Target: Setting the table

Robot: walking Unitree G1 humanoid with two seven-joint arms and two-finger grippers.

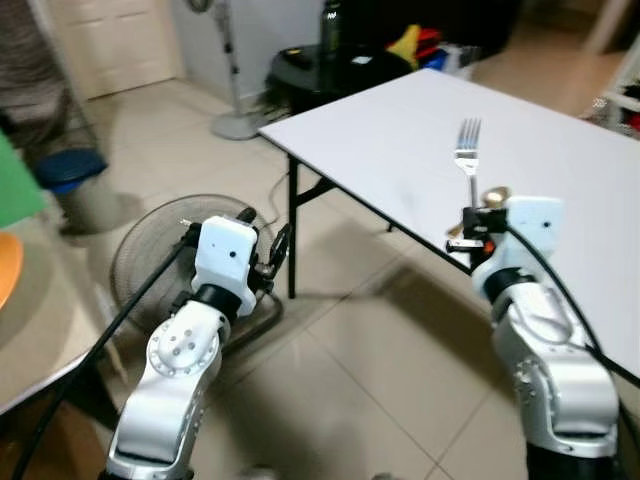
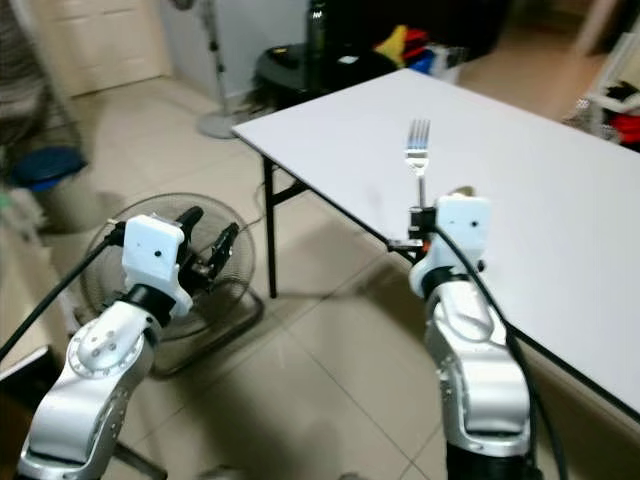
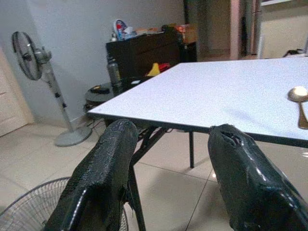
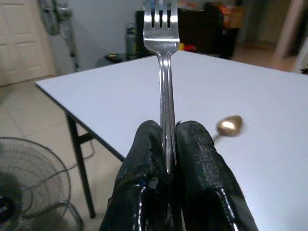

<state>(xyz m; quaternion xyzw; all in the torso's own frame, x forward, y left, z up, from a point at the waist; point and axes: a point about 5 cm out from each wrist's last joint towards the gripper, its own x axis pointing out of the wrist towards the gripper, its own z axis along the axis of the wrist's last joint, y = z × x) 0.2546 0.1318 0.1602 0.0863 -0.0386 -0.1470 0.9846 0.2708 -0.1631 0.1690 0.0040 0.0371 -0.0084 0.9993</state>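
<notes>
My right gripper point(image 4: 166, 139) is shut on the handle of a silver fork point(image 4: 161, 48), which stands upright with its tines up. In the left eye view the fork point(image 1: 468, 150) rises above the near edge of the white table point(image 1: 400, 130). A gold spoon point(image 4: 228, 126) lies on the table just beyond the gripper, also seen as the spoon point(image 3: 298, 96) in the left wrist view. My left gripper point(image 3: 168, 159) is open and holds nothing. It hovers over the floor to the left of the table, in front of the table's corner.
A round floor fan point(image 1: 150, 255) lies on the tiles under my left arm. A standing fan point(image 1: 235, 100) and a dark cabinet point(image 1: 330, 65) are behind the table's far corner. A blue bin point(image 1: 70, 170) stands at the left, beside a second table's edge point(image 1: 30, 380) with an orange plate point(image 1: 5, 265).
</notes>
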